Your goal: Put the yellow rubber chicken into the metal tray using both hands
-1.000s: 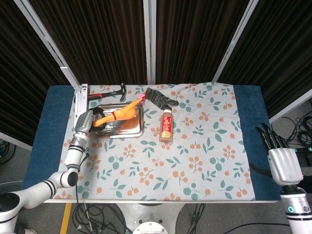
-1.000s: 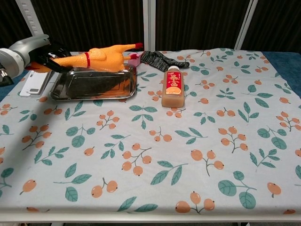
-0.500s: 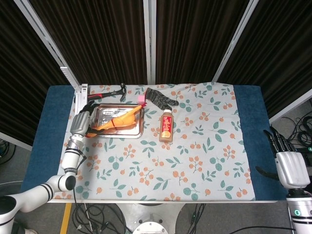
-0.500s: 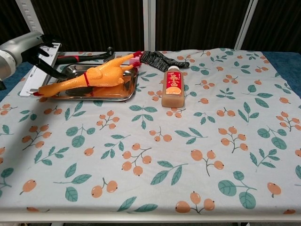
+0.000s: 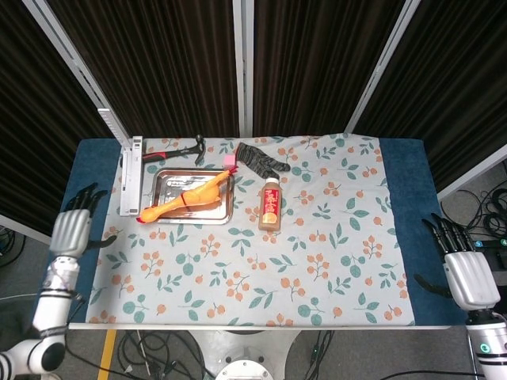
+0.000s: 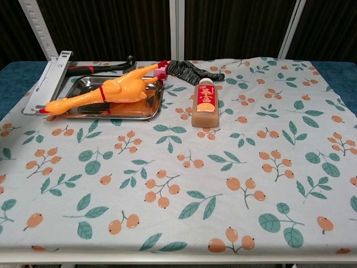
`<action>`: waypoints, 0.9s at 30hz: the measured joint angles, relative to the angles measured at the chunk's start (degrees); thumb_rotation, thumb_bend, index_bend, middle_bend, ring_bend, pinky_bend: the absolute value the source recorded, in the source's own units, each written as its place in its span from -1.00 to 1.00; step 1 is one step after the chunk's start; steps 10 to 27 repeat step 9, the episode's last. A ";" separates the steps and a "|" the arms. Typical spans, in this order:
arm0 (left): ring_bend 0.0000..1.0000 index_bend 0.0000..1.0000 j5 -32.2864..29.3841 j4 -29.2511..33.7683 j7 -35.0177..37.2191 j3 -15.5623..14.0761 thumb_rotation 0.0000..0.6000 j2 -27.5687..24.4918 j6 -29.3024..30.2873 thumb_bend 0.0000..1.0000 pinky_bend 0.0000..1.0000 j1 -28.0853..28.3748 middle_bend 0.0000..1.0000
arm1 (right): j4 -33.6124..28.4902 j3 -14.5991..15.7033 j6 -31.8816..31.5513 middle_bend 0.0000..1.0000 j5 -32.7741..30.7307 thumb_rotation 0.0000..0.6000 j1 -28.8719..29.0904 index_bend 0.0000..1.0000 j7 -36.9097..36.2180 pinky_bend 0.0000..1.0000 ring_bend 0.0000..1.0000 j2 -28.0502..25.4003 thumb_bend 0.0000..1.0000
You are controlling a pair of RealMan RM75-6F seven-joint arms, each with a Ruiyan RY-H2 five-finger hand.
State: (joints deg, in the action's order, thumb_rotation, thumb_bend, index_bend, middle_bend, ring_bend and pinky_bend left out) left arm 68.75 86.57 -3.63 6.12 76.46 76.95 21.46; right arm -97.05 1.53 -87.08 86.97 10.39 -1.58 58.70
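The yellow rubber chicken (image 5: 190, 198) (image 6: 114, 91) lies diagonally across the metal tray (image 5: 169, 180) (image 6: 87, 85), its head end poking over the tray's front left corner. My left hand (image 5: 73, 231) hangs open off the table's left edge, well away from the tray. Off the right edge my right hand (image 5: 466, 275) is open too, holding nothing. Neither hand appears in the chest view.
An orange juice bottle (image 5: 271, 204) (image 6: 204, 104) lies right of the tray. A dark glove (image 5: 257, 161) (image 6: 192, 70) lies behind it. A hammer (image 5: 174, 150) (image 6: 103, 66) and a white ruler-like bar (image 5: 131, 174) (image 6: 47, 78) sit beside the tray's far and left sides.
My left hand let go of the chicken, which dropped into the tray, and withdrew to the table's left edge. The right hand shifted slightly.
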 measured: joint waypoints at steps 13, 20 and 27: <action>-0.80 -0.54 8.02 6.12 -0.46 -7.55 1.00 -4.65 11.64 -0.81 -0.66 -11.88 -0.69 | 2.23 -0.28 -3.64 -1.00 1.17 1.00 -3.95 -1.00 -2.36 -0.88 -1.00 2.70 -0.84; -0.80 -0.54 8.02 6.12 -0.46 -7.55 1.00 -4.65 11.64 -0.81 -0.66 -11.88 -0.69 | 2.23 -0.28 -3.64 -1.00 1.17 1.00 -3.95 -1.00 -2.36 -0.88 -1.00 2.70 -0.84; -0.80 -0.54 8.02 6.12 -0.46 -7.55 1.00 -4.65 11.64 -0.81 -0.66 -11.88 -0.69 | 2.23 -0.28 -3.64 -1.00 1.17 1.00 -3.95 -1.00 -2.36 -0.88 -1.00 2.70 -0.84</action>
